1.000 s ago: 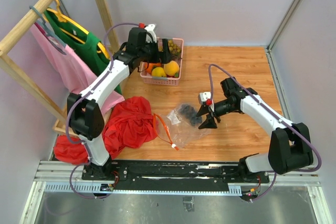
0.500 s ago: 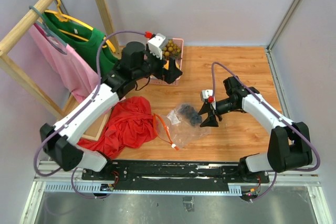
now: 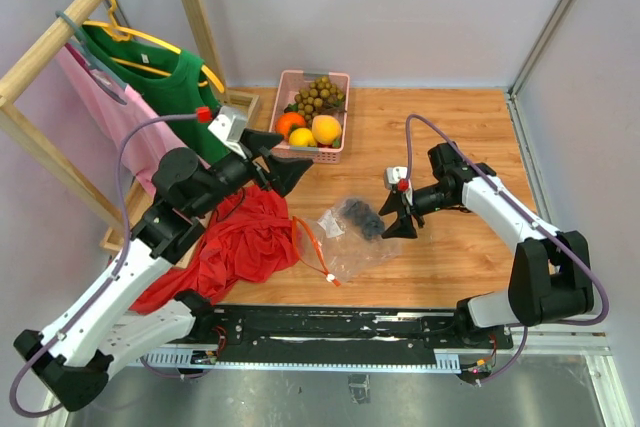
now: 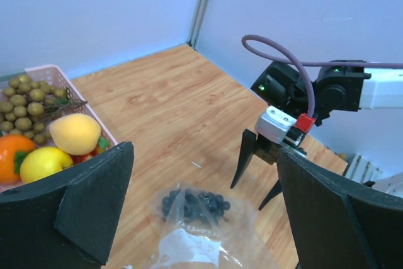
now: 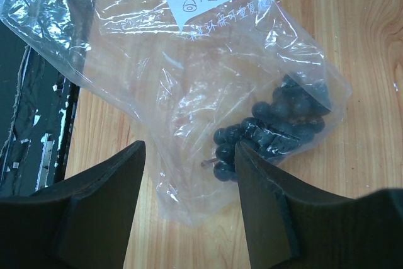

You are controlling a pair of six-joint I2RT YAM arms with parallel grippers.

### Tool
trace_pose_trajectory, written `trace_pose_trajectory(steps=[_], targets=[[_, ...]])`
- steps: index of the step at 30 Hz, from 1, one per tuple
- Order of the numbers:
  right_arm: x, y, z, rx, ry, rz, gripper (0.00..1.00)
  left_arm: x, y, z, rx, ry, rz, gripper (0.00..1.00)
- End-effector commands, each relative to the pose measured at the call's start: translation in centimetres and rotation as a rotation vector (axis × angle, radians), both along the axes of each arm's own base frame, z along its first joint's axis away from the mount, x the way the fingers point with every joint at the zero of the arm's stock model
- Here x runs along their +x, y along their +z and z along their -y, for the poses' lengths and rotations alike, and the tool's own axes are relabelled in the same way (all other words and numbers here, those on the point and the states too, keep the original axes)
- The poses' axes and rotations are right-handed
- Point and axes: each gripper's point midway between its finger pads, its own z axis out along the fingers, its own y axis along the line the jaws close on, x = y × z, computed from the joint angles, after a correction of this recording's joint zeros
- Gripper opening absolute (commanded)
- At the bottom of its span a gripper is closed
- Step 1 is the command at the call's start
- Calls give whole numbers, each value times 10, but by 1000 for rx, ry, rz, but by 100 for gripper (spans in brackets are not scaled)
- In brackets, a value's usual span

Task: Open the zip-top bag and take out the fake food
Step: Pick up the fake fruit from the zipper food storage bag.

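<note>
The bag (image 3: 345, 239) lies flat on the wooden table (image 3: 450, 127), low in the middle of the top view. It is clear, crinkled plastic with an orange-red zip strip (image 3: 318, 252) curling along its left edge. A dark purple bunch (image 3: 360, 215) of small glossy balls sits inside at its upper right end. Left of it a red cloth (image 3: 245, 237) lies rumpled, touching the bag's mouth.

The right claw (image 3: 393, 224) hangs just over the bag's right edge, its black wedge-shaped fingers (image 5: 101, 206) apart, one tip beside the bunch; whether it touches the plastic cannot be told. The left claw (image 3: 290, 155) hovers above the cloth, spread wide and empty.

Farther back, a pink lattice basket (image 3: 335, 79) holds a tan bunch (image 3: 318, 97), an orange (image 3: 290, 123), a lemon (image 3: 302, 137) and a yellow-orange fruit (image 3: 326, 129). At upper left, green (image 3: 160, 72) and pink (image 3: 120, 117) shirts hang on a wooden rack (image 3: 60, 37).
</note>
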Motion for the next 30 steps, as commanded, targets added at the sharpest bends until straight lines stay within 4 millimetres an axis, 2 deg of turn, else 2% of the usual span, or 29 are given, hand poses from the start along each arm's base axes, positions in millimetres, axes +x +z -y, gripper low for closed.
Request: trace_pose_trajectory(steps=[1,9,14,17,22,25,28,30], targets=[[5,8,1,10,-18,-17,60,-16,6,-11,-133,14,-54,99],[19,8,2,-26,-72,-47,60,-57,-34,-25,-152,-37,-216,99],[36,8,4,-65,-145,-80,60,-77,-66,-26,-133,-78,-333,91],[47,5,5,-95,-205,-112,59,-84,-92,-21,-110,-106,-442,82],[64,-4,11,-155,-301,-163,58,-92,-135,-14,-54,-137,-612,61],[73,-9,13,-185,-348,-174,57,-94,-164,-12,-5,-131,-703,44],[82,-16,17,-224,-411,-204,54,-95,-193,-14,36,-107,-783,29],[89,-20,20,-247,-462,-220,47,-93,-213,-16,54,-67,-840,23]])
